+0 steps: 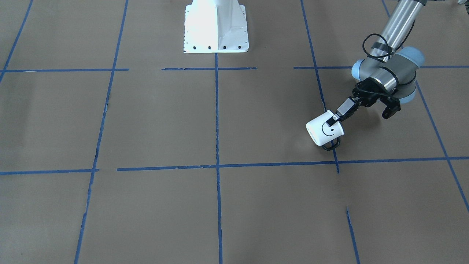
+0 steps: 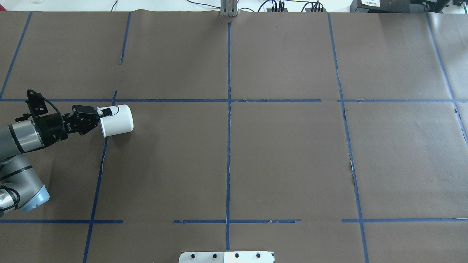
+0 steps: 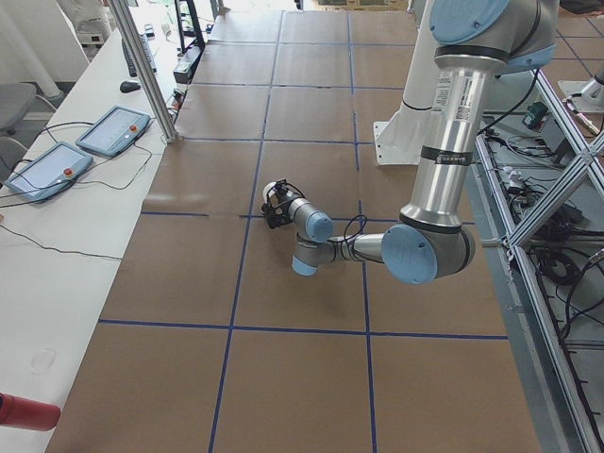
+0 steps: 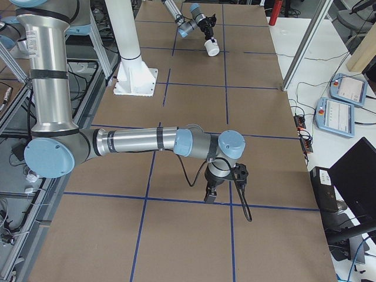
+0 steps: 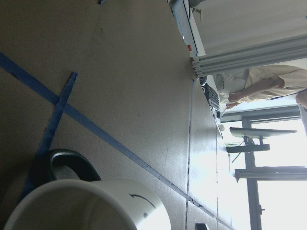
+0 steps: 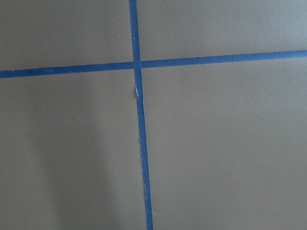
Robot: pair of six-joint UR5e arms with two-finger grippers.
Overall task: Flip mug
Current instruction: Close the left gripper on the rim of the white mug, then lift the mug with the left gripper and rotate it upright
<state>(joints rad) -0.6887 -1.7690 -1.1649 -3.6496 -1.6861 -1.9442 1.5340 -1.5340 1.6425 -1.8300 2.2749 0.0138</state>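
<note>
The mug (image 5: pixel 91 206) fills the bottom edge of the left wrist view. It lies on its side with its dark handle (image 5: pixel 62 163) turned toward the bench (image 5: pixel 124 62), over a crossing of blue tape (image 5: pixel 100 132). Part of the smiley (image 5: pixel 140 201) shows on its white wall.

In the front-facing view the left tool (image 1: pixel 335 119) meets the mug at the rim. One finger (image 1: pixel 344 109) lies along the outside of the wall beside the smiley and the other is hidden. The tool therefore seems to be pinching the mug's wall, though that is not certain. The mug's base points away from the tool.

The overhead view shows the mug straight off the tool's tip, mouth toward the tool.

In the right-side view the right tool (image 4: pixel 210 192) hangs low over the bench, well apart from the mug. I cannot tell whether it is spread or pressed together.

The right wrist view shows only bench and a tape crossing below that tool.
</note>
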